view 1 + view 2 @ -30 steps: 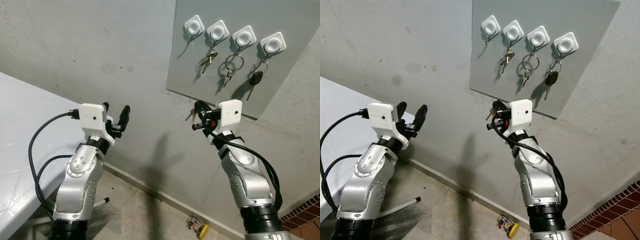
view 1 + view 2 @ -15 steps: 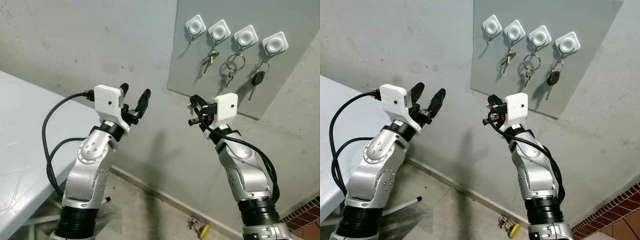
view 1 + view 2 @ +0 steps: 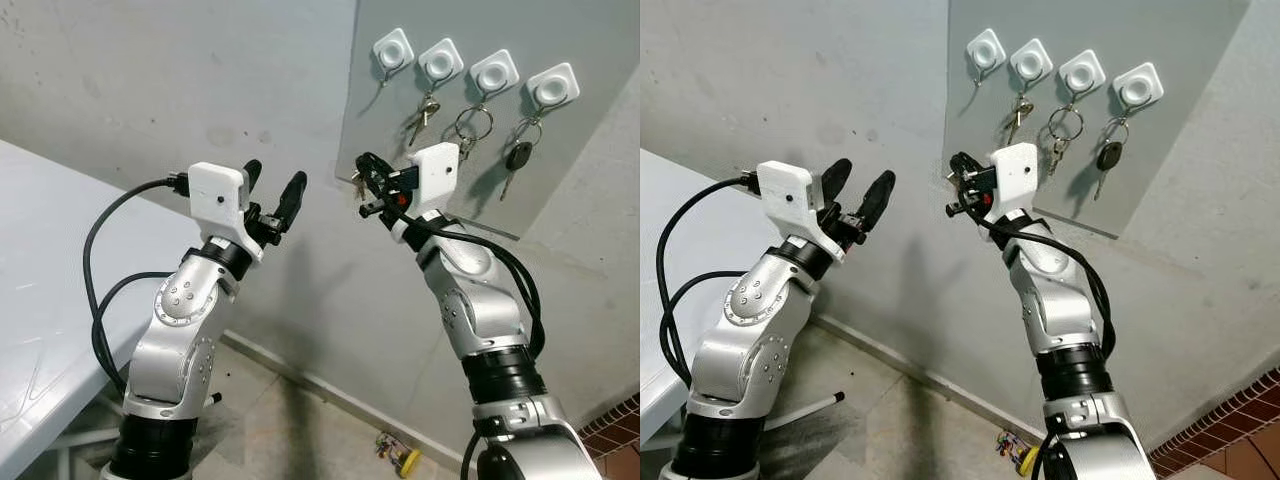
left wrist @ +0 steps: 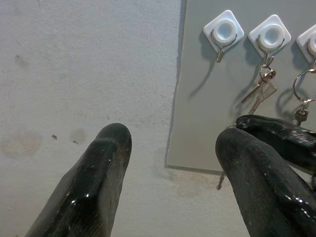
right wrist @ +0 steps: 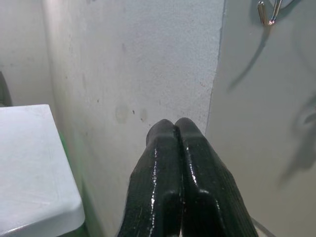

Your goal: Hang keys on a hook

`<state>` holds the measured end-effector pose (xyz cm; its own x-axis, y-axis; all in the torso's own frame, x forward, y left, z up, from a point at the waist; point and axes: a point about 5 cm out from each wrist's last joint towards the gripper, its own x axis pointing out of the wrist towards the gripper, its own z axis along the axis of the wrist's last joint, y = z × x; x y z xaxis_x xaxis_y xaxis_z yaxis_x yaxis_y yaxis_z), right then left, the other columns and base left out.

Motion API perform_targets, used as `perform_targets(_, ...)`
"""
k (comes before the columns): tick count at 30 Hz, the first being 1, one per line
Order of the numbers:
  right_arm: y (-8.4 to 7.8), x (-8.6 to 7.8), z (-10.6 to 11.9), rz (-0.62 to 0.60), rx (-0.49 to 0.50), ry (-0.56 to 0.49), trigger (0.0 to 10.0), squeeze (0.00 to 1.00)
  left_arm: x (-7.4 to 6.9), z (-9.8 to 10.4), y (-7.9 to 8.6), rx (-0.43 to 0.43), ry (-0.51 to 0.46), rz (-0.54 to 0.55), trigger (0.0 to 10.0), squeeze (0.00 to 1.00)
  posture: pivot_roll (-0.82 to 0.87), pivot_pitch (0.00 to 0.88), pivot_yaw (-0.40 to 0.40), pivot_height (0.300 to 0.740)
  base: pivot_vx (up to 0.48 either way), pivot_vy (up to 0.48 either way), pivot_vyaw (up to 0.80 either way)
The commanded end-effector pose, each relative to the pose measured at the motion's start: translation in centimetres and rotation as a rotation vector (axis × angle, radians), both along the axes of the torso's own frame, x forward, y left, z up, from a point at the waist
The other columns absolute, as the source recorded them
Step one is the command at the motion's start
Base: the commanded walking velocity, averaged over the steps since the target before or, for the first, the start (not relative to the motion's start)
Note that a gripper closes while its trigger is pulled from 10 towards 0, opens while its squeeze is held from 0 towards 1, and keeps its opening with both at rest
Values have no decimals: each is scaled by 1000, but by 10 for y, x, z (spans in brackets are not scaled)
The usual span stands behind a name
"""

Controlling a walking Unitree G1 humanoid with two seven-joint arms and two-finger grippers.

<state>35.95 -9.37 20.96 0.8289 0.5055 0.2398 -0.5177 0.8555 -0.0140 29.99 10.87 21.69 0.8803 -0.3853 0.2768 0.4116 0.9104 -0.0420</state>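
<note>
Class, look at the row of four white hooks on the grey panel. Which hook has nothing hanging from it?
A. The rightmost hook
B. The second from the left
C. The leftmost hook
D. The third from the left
C. The leftmost hook hangs bare, while the second hook, third hook and rightmost hook each carry keys.

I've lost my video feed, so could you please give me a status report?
Right end effector shut on keys, below empty hook. Left end effector open, idle. Nothing in the way.
</note>
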Motion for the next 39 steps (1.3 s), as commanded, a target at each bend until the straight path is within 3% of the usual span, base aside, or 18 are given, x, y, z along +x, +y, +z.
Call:
perform_targets(1,1,5,17,8,33,-48,10000,0,-2,6,-1,-7,-12,-3,10000,0,-83,22,-42,740,0,0,0)
perform_targets(16,15,31,51,-3,191,-72,10000,0,-4,6,-3,-10,-4,1,10000,0,-79,42,-41,740,0,0,0)
perform_targets(25,17,36,56,-9,224,-75,10000,0,-4,6,-3,-10,0,4,10000,0,-77,46,-42,740,0,0,0)
perform_targets(28,16,40,60,-18,338,-47,10000,0,-4,6,-2,-13,4,9,10000,0,-74,53,-44,740,0,0,0)
perform_targets(39,10,41,64,-28,415,-52,10000,0,-3,6,-4,-14,9,0,10000,0,-82,57,-37,740,0,0,0)
